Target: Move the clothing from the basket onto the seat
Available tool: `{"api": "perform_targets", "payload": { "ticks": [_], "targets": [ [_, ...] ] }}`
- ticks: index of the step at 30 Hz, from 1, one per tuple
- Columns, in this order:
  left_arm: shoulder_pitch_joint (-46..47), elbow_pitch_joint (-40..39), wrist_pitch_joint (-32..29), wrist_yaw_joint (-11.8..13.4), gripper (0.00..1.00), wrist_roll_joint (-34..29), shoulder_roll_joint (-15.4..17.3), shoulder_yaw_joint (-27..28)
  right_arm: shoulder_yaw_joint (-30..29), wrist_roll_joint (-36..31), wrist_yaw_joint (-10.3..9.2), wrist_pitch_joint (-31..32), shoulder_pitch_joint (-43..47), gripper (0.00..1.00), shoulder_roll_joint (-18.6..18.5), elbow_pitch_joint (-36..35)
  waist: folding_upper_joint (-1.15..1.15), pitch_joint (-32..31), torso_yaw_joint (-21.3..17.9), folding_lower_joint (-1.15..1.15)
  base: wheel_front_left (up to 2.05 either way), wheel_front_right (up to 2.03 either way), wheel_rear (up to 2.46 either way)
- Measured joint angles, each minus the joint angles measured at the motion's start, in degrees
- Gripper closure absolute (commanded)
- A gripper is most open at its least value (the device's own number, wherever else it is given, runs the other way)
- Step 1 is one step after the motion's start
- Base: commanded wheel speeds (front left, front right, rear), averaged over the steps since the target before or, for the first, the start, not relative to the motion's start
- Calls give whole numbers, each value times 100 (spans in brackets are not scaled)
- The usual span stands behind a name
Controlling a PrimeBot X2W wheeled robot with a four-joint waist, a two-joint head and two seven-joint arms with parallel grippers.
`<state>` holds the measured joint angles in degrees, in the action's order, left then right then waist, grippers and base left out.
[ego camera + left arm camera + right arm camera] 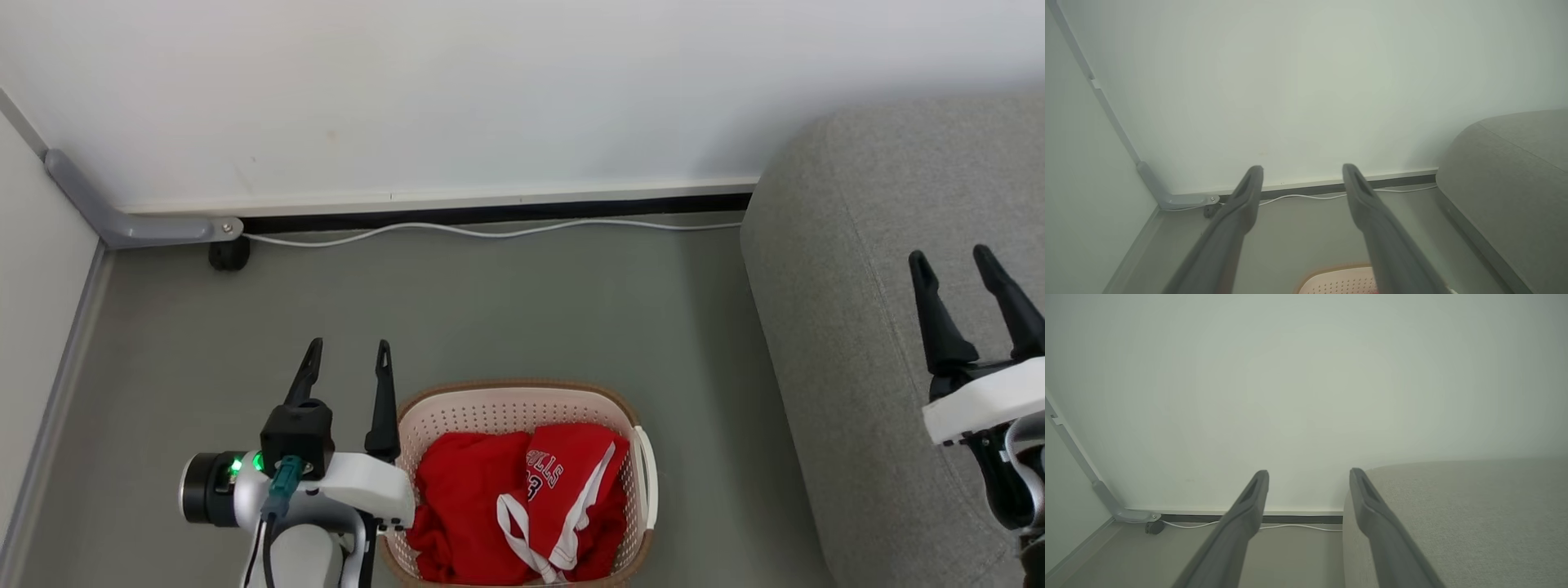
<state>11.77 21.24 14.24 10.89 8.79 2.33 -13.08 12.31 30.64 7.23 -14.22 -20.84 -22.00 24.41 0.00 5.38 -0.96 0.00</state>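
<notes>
- Heaped inside the cream perforated plastic laundry basket with brown rim [514, 385]: two bright red soft garments [478, 478].
- Toward the basket's left wall, the plain red piece [453, 523]; toward its right wall, the jersey with white trim and white lettering [575, 465], long axis running from far rim to near rim.
- Far inner wall of the basket bare above the heap; nothing red on the seat yet.
- Basket standing on the grey floor [531, 310], with the large grey woven-fabric sofa [849, 269] just off its right side.
- Just beside the basket's left rim: the left gripper [349, 353], two long dark fingers spread wide, holding nothing, tips aimed at the white wall [490, 90].
- From those tips, clothing off to the right, lower, and back toward the wrist.
- Above the sofa, near its left edge: the right gripper [951, 260], likewise spread and empty, well apart from the basket.
- Judged nearer by far: the left arm.
- Probably called for: a swing rightward over the rim, a tilt down into the heap, then a pinch on the plain red piece.
</notes>
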Motion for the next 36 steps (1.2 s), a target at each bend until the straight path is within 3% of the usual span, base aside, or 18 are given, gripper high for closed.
{"api": "perform_targets", "payload": {
  "ticks": [17,26,36],
  "targets": [
    [832,-158,24,1300,0,945,16,-1863,-416,586,1,-2,-375,0,-851,-1438,0,1656,-3,0,0,0,0],
    [1397,32,24,1694,0,1549,21,-2660,-610,844,1,-11,-632,0,-1167,-2109,0,2574,-43,0,0,0,0],
    [2187,421,41,1919,0,2229,25,-3310,-862,1025,1,-20,-869,0,-1480,-2820,0,3561,-76,0,0,0,0]
  ]
}}
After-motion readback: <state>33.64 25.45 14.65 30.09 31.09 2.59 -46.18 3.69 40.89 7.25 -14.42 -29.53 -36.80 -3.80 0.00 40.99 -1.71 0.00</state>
